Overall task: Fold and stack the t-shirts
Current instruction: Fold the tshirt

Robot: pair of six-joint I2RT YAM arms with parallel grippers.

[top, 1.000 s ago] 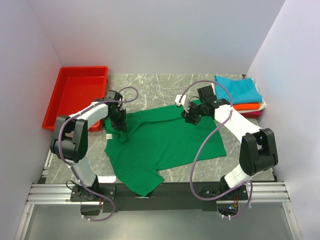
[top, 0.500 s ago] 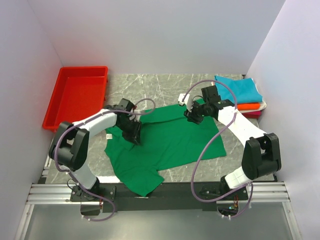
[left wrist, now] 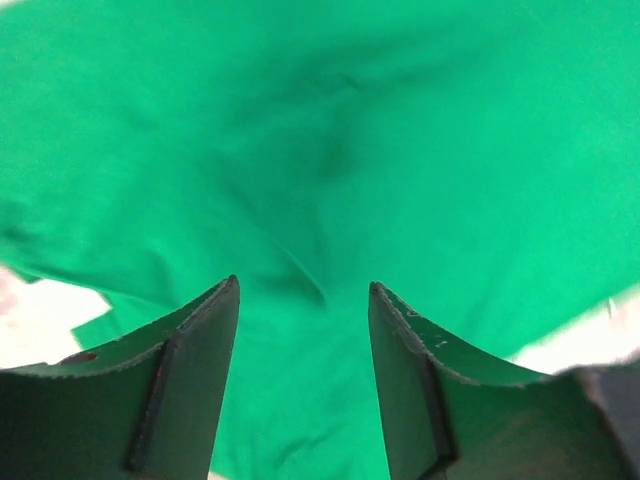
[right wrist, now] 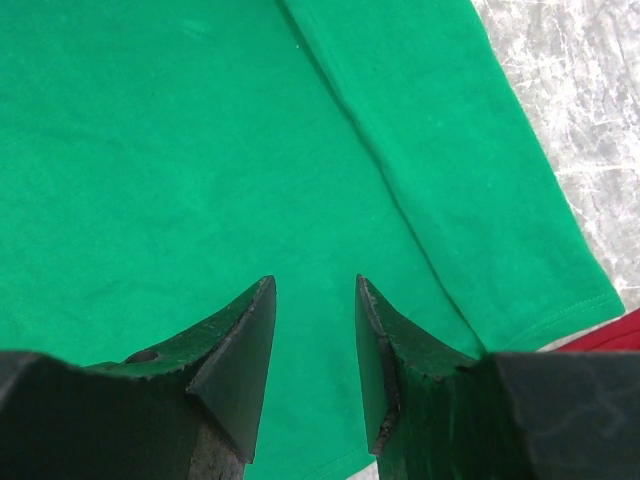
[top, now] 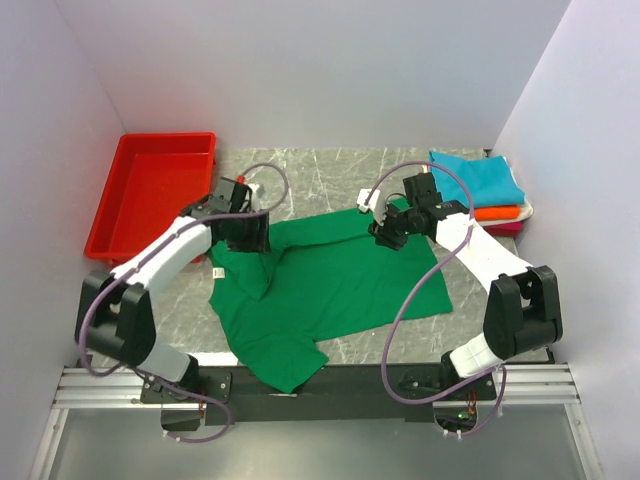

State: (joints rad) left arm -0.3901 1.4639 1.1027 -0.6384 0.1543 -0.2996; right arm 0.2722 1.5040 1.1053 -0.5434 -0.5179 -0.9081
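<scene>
- Mid-table: one green t-shirt, spread out.
- 2 o'clock: four folded t-shirts, stacked.
- 10 o'clock: one red tray.
- Left gripper, right gripper: both gaping over the green, gripping nothing.

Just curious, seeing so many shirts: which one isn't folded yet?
The green shirt, spread open in the middle. The teal shirt and orange shirt lie folded in a stack at the right.

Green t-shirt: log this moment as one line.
green t-shirt: spread out, not folded | left gripper: open, empty, over shirt | right gripper: open, empty, over shirt | folded t-shirts: stacked far right
</scene>
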